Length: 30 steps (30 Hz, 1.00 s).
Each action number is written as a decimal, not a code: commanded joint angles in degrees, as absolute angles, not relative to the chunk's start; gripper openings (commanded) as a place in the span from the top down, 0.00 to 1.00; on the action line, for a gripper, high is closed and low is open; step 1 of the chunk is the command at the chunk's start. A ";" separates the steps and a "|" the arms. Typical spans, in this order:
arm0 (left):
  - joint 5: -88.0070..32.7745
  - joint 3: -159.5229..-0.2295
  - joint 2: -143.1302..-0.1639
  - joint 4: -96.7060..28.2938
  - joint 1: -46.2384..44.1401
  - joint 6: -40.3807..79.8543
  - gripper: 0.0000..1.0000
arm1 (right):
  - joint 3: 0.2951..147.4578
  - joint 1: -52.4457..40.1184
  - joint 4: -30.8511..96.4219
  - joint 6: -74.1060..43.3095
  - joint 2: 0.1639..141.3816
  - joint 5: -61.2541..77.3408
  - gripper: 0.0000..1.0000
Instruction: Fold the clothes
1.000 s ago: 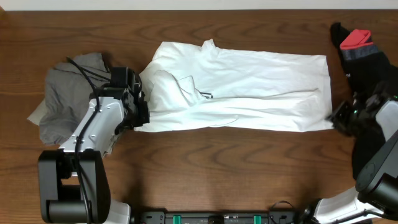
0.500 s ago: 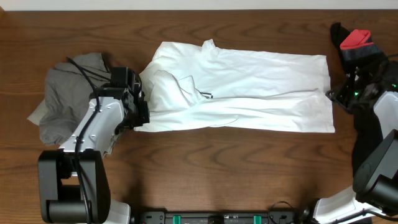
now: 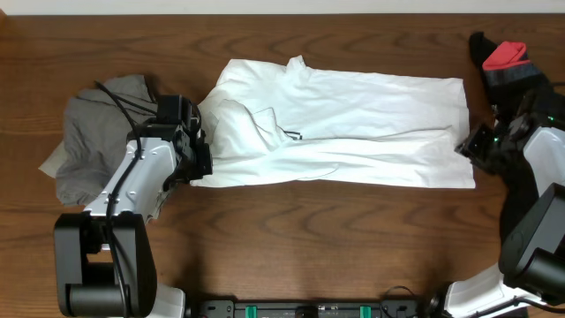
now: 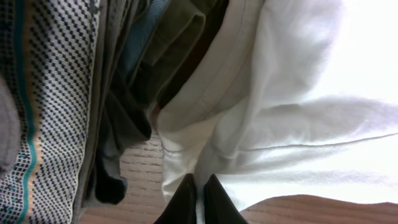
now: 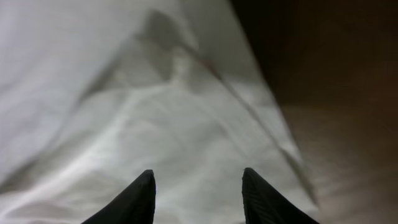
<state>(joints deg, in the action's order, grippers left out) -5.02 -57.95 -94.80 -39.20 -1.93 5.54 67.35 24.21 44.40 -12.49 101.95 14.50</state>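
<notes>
White shirt (image 3: 353, 124) lies as a long band across the middle of the table (image 3: 291, 230). Left gripper (image 3: 199, 161) is at its 9 o'clock end, jaws pinched together on the shirt's edge. Right gripper (image 5: 198, 196) hangs over the 3 o'clock edge, fingers apart, holding nothing. Grey pile (image 3: 93, 137) at 9 o'clock, black-and-red piece (image 3: 505, 60) at 2 o'clock.

right gripper (image 3: 463, 147): is moved off the lower corner of the white T-shirt (image 3: 353, 115), up its right edge
jaws: are spread wider
</notes>
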 commanded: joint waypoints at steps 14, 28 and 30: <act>-5.17 -58.94 -94.17 -38.72 -1.67 4.73 0.94 | 65.89 22.41 36.03 -11.42 102.35 20.84 0.46; -5.17 -58.94 -94.17 -38.76 -1.67 4.75 0.94 | 65.87 21.61 35.48 -35.24 102.35 19.29 0.48; -5.17 -58.94 -94.17 -38.81 -1.67 4.75 0.94 | 65.87 21.41 35.24 -36.53 102.35 18.74 0.49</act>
<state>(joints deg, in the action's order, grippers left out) -5.21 -57.95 -94.80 -38.68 -1.93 5.54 66.26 22.35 35.53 -31.70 101.95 19.49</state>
